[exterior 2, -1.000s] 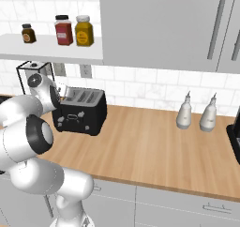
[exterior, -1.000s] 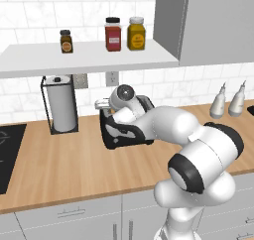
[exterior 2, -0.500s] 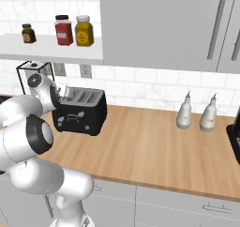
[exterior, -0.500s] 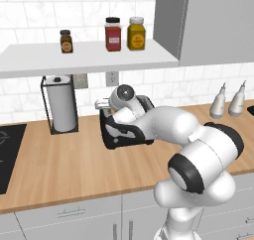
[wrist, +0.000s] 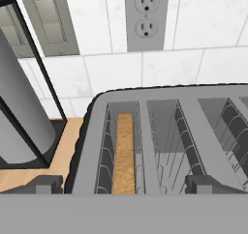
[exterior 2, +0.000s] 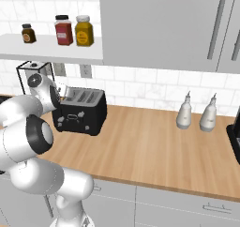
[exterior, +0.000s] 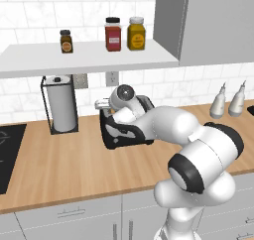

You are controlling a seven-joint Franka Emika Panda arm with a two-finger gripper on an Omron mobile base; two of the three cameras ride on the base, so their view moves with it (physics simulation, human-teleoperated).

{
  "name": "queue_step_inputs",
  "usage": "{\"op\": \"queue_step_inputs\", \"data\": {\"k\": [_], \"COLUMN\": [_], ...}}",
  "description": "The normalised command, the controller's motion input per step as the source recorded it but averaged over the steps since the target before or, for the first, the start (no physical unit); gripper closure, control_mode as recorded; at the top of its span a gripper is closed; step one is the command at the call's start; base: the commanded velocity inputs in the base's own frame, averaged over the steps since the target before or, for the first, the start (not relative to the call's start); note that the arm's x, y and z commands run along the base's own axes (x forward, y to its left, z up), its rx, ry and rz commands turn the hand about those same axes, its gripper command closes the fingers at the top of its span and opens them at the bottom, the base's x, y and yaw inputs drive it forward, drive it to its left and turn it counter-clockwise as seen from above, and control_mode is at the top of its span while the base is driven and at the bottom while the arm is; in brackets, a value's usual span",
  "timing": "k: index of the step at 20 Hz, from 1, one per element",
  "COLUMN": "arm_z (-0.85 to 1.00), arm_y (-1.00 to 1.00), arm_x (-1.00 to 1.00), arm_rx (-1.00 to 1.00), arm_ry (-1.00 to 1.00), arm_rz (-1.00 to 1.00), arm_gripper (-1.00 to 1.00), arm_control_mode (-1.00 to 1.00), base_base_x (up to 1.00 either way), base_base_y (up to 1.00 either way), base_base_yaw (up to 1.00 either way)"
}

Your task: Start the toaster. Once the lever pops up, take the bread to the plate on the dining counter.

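The gripper (wrist: 123, 184) hangs directly above the toaster (wrist: 164, 141), pointing down at its slots, with its two dark fingertips (wrist: 43, 183) spread wide apart and nothing between them. One tip sits low at the left of the hand view, the other low at the right, the first just off the toaster's left side, the second over its slots.

From the left base view, the gripper (exterior: 106, 105) sits just over the left end of the black toaster (exterior: 124, 132), and the white arm bends back from it in a thick curve toward the lower right. From the right base view, the wrist reaches in from the left and partly covers the left end of the toaster (exterior 2: 82, 111).

Compared with a second ago, nothing has shifted — the arm holds the same pose and the fingers stay equally wide.

The hand view alone looks down into the slots: the bread (wrist: 125, 153) stands on edge, sunk in the leftmost slot, seen as a narrow golden-brown strip. It also shows a wall outlet (wrist: 146, 16) on the white tiles behind. The paper towel roll (exterior: 62, 109) stands in a black wire holder just left of the toaster on the wood worktop (exterior: 59, 169). The base views add a shelf (exterior: 84, 58) with three jars above, and two pale bottles (exterior 2: 197, 112) — well apart to the right.
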Motion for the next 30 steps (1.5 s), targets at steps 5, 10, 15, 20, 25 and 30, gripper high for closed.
{"op": "queue_step_inputs", "data": {"k": [5,10,15,20,25,30], "arm_z": [0.00,0.00,0.00,0.00,0.00,0.00], "arm_y": [0.00,0.00,0.00,0.00,0.00,0.00], "arm_x": [0.00,0.00,0.00,0.00,0.00,0.00], "arm_rx": [0.00,0.00,0.00,0.00,0.00,0.00], "arm_ry": [0.00,0.00,0.00,0.00,0.00,0.00], "arm_rz": [0.00,0.00,0.00,0.00,0.00,0.00], "arm_gripper": [-1.00,-1.00,-1.00,-1.00,-1.00,-1.00], "arm_control_mode": [-1.00,-1.00,-1.00,-1.00,-1.00,-1.00], "base_base_x": [0.00,0.00,0.00,0.00,0.00,0.00], "base_base_y": [0.00,0.00,0.00,0.00,0.00,0.00], "base_base_yaw": [0.00,0.00,0.00,0.00,0.00,0.00]}}
